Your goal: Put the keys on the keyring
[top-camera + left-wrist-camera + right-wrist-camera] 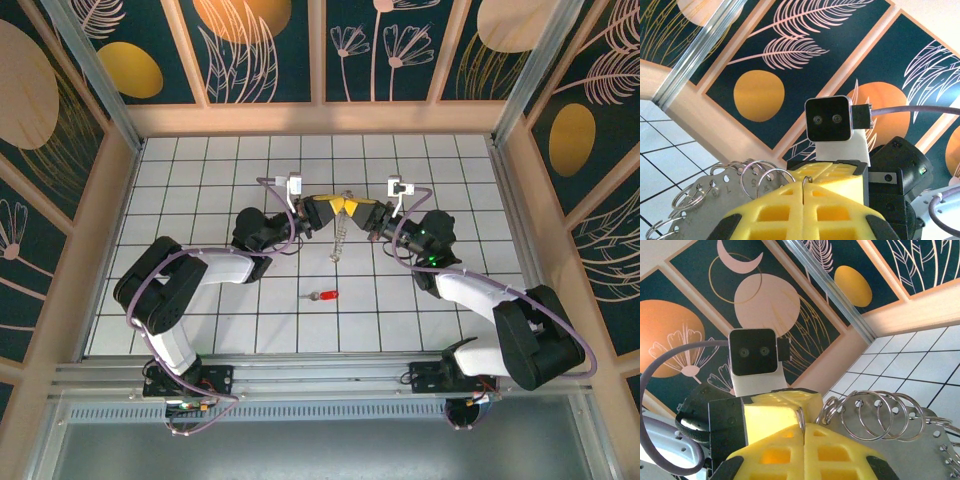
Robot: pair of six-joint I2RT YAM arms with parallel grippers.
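Pinching keyring (pixel 340 238) from both sides: left gripper (pixel 334 207) and right gripper (pixel 357 208) fully closed, yellow pads (pixel 790 210) clamped on its wire loops, tips meeting over mid-table. Rest of ring trails toward near side. Red-headed key (pixel 325 296) flat on white tiled table (pixel 200 180), nearer arm bases, well apart. Dark floral wall panels (pixel 260 45) in tan frames on three sides.

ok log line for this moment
left hand: shut on keyring | right hand: shut on keyring | key: lying on table, not threaded
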